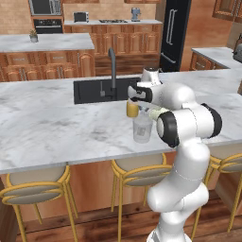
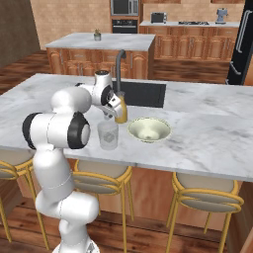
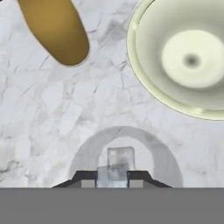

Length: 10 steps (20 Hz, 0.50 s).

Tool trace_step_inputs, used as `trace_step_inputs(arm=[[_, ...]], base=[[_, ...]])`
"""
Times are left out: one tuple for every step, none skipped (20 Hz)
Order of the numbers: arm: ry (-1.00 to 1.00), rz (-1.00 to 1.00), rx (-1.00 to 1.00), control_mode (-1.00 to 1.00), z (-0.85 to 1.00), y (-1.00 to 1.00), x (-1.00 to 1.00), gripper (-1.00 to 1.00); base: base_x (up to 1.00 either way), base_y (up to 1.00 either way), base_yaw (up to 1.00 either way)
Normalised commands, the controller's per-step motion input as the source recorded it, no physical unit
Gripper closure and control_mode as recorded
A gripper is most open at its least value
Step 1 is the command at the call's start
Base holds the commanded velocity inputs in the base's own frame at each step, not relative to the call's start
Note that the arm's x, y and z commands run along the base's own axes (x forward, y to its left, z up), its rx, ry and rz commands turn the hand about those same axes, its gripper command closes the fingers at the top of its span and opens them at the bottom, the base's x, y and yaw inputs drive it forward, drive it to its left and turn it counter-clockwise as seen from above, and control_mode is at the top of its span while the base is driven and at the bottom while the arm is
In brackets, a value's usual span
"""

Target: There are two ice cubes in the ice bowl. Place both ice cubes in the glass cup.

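A: What's on the marble surface [image 2: 207, 123], going left to right in the right base view?

B: First the glass cup [image 2: 108, 135], near the front edge. Just behind it stands an orange bottle [image 2: 121, 114], and to the right sits the ice bowl [image 2: 149, 129], nothing in it.

A: And the claw [image 3: 112, 177]?

B: It hangs straight above the glass cup. In the hand view its tips are pinched on one clear ice cube [image 3: 117, 164], with the cup's round rim directly beneath.

No readable text, labels or numbers anywhere.
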Motion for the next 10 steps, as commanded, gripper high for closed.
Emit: trace_step_inputs(arm=[[0.0, 0.0, 0.0, -1.0, -0.29, 0.0, 0.16, 1.0], [0.0, 0.0, 0.0, -1.0, -0.26, 0.0, 0.12, 1.0], [0.0, 0.0, 0.0, -1.0, -0.26, 0.0, 0.11, 1.0], [0.0, 0.0, 0.0, -1.0, -0.31, 0.0, 0.11, 1.0], [0.0, 0.0, 0.0, -1.0, -0.31, 0.0, 0.12, 1.0], [0.01, 0.0, 0.0, -1.0, -0.31, 0.0, 0.13, 1.0], [0.01, 0.0, 0.0, -1.0, -0.32, 0.0, 0.14, 1.0], [0.01, 0.0, 0.0, -1.0, -0.34, 0.0, 0.14, 1.0], [0.01, 0.0, 0.0, -1.0, -0.33, 0.02, 0.14, 1.0], [0.01, 0.0, 0.0, -1.0, -0.31, 0.03, 0.18, 1.0]], base=[[0.0, 0.0, 0.0], [0.0, 0.0, 0.0], [0.0, 0.0, 0.0], [0.0, 0.0, 0.0], [0.0, 0.0, 0.0], [0.0, 0.0, 0.0], [0.0, 0.0, 0.0], [0.0, 0.0, 0.0], [0.0, 0.0, 0.0], [0.0, 0.0, 0.0]])
